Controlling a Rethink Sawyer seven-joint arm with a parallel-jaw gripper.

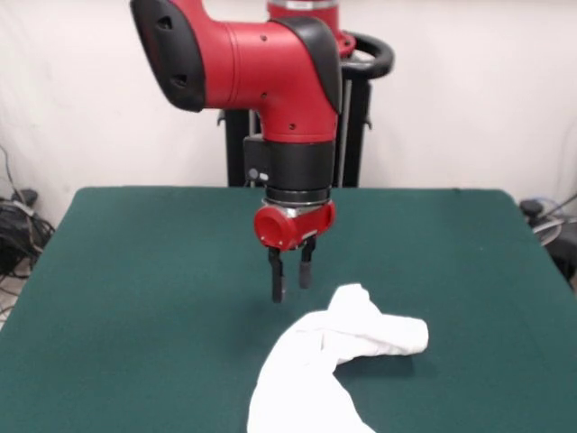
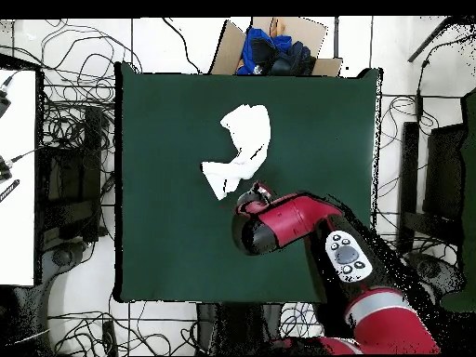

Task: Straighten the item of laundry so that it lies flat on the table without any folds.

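The item of laundry is a plain white crumpled bundle on the dark green table, bent into a curved roll that runs off the near edge of the front view. No print shows. In the overhead view the item of laundry lies in the table's upper middle. My gripper hangs over bare table just left of the cloth's far end, its two dark fingers fully open and empty. From above, the red arm partly hides the gripper.
A cardboard box with blue and dark cloth sits just beyond the table's top edge in the overhead view. Cables and equipment lie on the floor around the table. The black pedestal stands behind the far edge.
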